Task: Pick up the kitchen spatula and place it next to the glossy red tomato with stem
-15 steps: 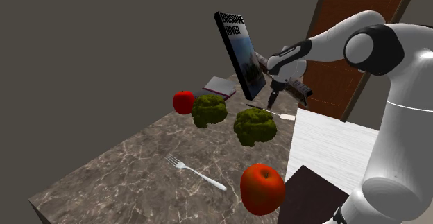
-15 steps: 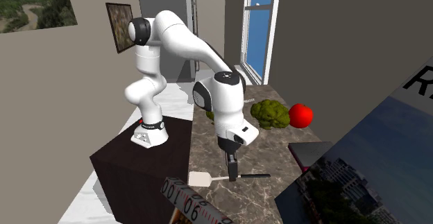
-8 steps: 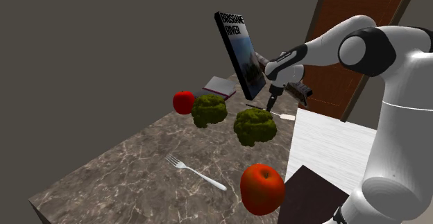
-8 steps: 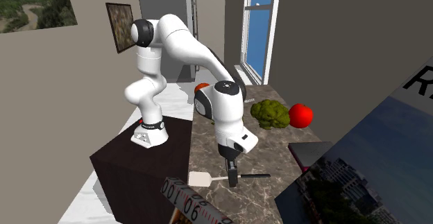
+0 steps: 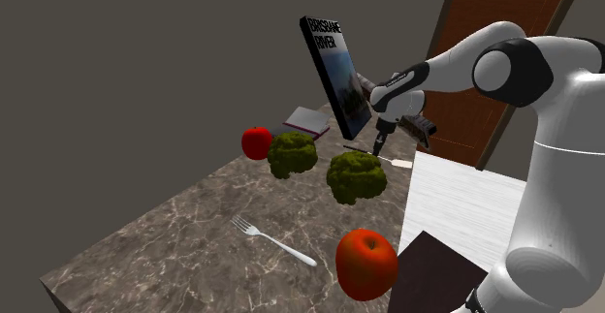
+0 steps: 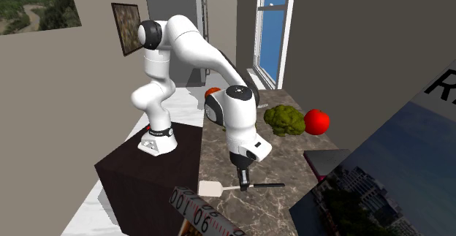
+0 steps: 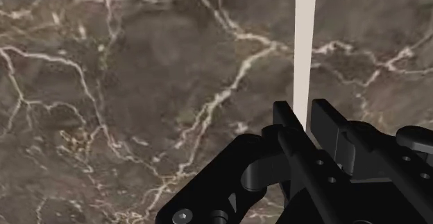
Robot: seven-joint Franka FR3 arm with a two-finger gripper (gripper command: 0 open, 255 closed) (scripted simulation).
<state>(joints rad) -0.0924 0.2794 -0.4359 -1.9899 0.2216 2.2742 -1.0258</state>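
Black two-finger gripper is clamped on the thin pale shaft of the white-bladed, black-handled spatula, blade just ahead. I hold still, w/o lifting yet.

One marbled counter is carrying one spatula, one silver fork, two green broccoli heads, namely the farther broccoli head and the nearer broccoli head, one red tomato and one red apple. Two books are showing, one upright book with a city picture on its cover and one flat book lying on the counter, together with one block bearing numerals. One white arm is standing on one dark stand, and two pictures are hanging on the walls, one landscape picture and one framed picture.
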